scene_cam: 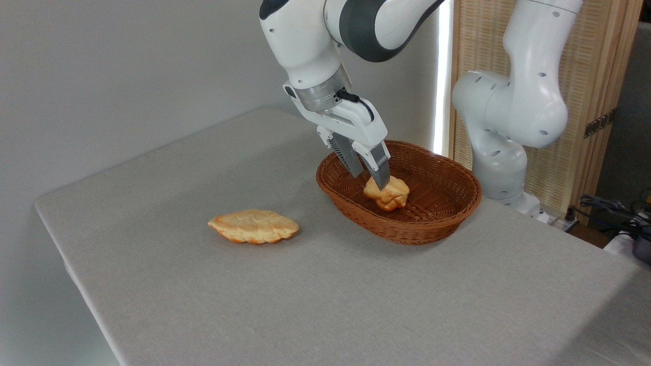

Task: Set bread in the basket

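The arm's upper links run out of the top of the picture, and the basket's [432, 223] near wall hides the underside of the bread [387, 195], so whether it rests on the basket floor cannot be told. The gripper [370, 179] reaches into the basket; its two fingers stand wide apart over the bread's left top, and a firm grip cannot be made out. There is one bread, one basket, and one leaf-shaped pastry [253, 226] on the table [356, 305], left of the basket.

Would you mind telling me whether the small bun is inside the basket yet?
Inside: the bun sits within the wicker basket's rim, with the gripper at its top.
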`<action>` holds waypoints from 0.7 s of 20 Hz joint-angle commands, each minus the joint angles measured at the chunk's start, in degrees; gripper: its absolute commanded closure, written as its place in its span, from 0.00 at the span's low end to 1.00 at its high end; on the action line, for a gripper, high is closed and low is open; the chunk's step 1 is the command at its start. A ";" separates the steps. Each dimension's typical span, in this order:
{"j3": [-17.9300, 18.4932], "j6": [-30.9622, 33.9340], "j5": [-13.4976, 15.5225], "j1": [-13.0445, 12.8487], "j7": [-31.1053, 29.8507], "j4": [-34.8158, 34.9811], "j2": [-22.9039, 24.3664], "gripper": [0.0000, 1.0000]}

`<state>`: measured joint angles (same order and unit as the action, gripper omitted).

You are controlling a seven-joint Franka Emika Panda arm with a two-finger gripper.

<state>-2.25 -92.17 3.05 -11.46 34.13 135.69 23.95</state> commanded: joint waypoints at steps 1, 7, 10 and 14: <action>0.40 -0.81 0.73 -0.49 -0.20 -0.86 -0.22 0.00; 0.40 -10.46 0.90 -0.49 -0.21 -6.48 -0.31 0.00; 0.75 -15.74 0.81 -0.49 -0.20 -9.29 -1.88 0.00; 2.50 -16.11 0.81 -0.40 -0.47 -17.80 -8.20 0.00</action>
<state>-1.65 -108.19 3.07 -11.51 34.13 125.49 22.04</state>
